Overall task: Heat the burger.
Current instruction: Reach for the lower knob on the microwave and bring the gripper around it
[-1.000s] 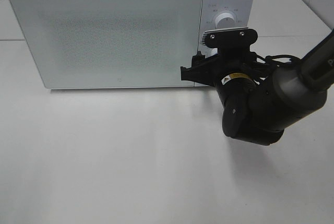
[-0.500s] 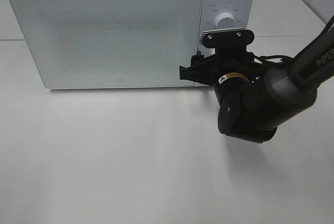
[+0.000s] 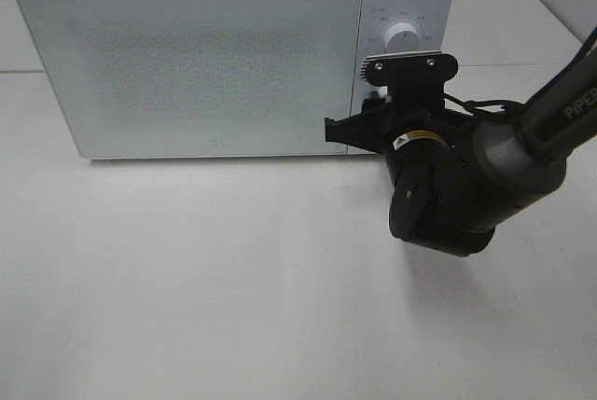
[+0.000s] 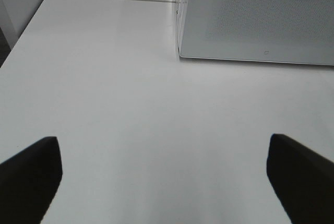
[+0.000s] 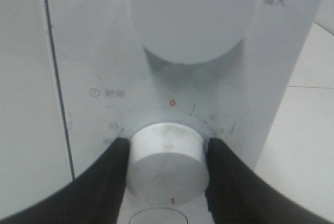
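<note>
White boxy microwave [image 3: 187, 55] shut — burger unseen. Right gripper's [image 5: 167, 144] fingers clasp the round white timer knob [image 5: 166, 161], at six o'clock from the larger white dial [image 5: 193, 10]; turning is yet to do. Left gripper's [image 4: 162, 145] fingers wide, empty.

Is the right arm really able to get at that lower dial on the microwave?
Yes, it looks so. The right gripper has a finger on each side of the lower dial, seemingly touching it, with nothing in between. That part of the microwave front looks unobstructed.
</note>
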